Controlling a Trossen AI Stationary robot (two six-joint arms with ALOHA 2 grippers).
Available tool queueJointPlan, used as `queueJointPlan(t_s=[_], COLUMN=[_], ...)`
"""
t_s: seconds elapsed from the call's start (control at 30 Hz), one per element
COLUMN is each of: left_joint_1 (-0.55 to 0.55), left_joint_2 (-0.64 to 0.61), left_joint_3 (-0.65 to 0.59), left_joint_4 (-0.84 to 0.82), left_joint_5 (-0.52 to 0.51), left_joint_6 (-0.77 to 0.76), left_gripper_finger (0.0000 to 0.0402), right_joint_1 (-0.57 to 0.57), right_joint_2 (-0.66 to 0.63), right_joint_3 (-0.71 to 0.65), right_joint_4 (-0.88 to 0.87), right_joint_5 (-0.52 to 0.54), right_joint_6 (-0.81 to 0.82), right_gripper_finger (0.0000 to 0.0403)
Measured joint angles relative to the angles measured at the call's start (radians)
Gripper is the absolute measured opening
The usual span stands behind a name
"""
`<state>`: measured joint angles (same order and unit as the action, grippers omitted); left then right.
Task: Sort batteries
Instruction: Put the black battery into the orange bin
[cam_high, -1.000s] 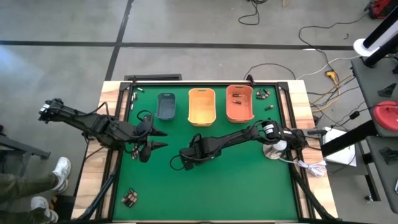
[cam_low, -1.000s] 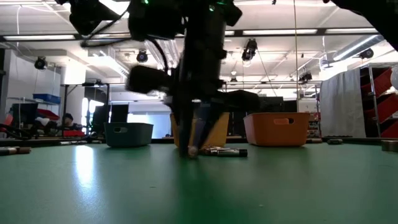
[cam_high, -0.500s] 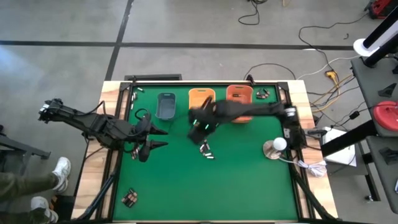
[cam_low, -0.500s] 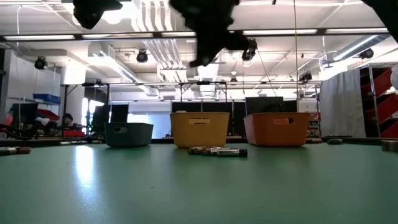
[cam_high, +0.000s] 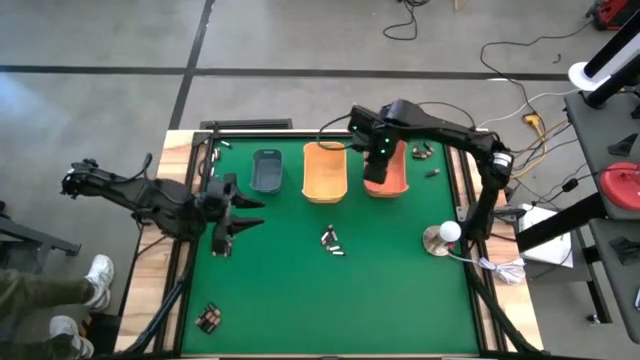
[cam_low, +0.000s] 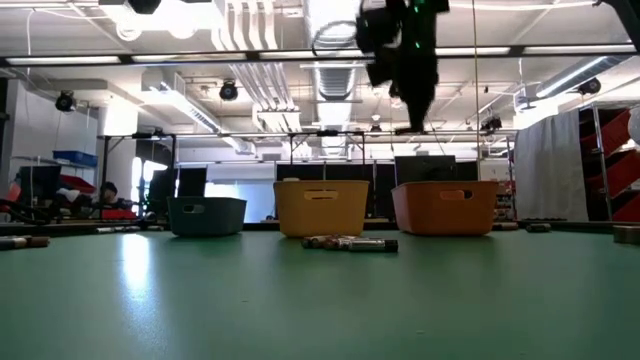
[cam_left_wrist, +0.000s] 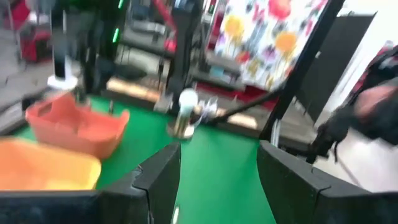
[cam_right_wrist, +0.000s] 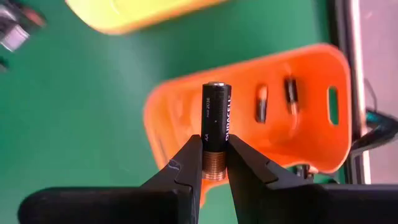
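Since the earlier frames, my right arm had swung from the middle of the mat up to the far row of bins, leaving a small cluster of batteries (cam_high: 332, 241) lying on the green table (cam_high: 400, 300).

Left to right: the left gripper (cam_high: 243, 212) waited near the table's left edge, high above the mat, its fingers (cam_left_wrist: 163, 176) standing well apart and holding nothing. Beyond it stood the grey-blue bin (cam_high: 267, 170), then the yellow bin (cam_high: 324, 171), then the orange bin (cam_high: 385, 167); keeping them in one row gave each kind of cell its own target. Another group of batteries (cam_high: 209, 318) lay near the front-left corner, and a few more (cam_high: 423, 152) sat just beside the orange bin.

The right gripper (cam_right_wrist: 214, 167) hovered above the orange bin, its fingers pinching the copper end of a black battery (cam_right_wrist: 216, 121) held upright. Two similar cells (cam_right_wrist: 275, 102) already lay inside, so I judged this one was held there for release among its kind.
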<state>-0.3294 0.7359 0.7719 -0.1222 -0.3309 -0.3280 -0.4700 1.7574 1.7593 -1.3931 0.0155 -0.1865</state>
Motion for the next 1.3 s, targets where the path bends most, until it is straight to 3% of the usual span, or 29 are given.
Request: queueJointPlan(t_s=[0.17,0.4,0.53,0.93,1.3], left_joint_1=[0.017,0.098,0.139,0.159,0.159], left_joint_2=[-0.003,0.019,0.032,0.053,0.080], left_joint_3=[0.000,0.000,0.000,0.000,0.000], left_joint_4=[0.095,0.087,0.088,0.069,0.069], left_joint_5=[0.000,-0.003,-0.003,-0.003,-0.003], left_joint_6=[0.035,0.027,-0.006,-0.051,-0.099], left_gripper_finger=[0.0191,0.0191,0.0191,0.0191,0.0191], right_joint_1=[-0.084,-0.115,-0.131,-0.194,-0.197], right_joint_2=[-0.003,-0.002,0.011,0.113,0.137], right_joint_3=[-0.167,-0.349,-0.409,-0.427,-0.429], right_joint_4=[0.100,0.297,0.414,0.493,0.494], right_joint_5=[-0.017,-0.023,-0.017,-0.012,0.075], right_joint_6=[-0.150,-0.304,-0.307,-0.312,-0.358], right_gripper_finger=[0.0053,0.0053,0.0053,0.0054,0.0055])
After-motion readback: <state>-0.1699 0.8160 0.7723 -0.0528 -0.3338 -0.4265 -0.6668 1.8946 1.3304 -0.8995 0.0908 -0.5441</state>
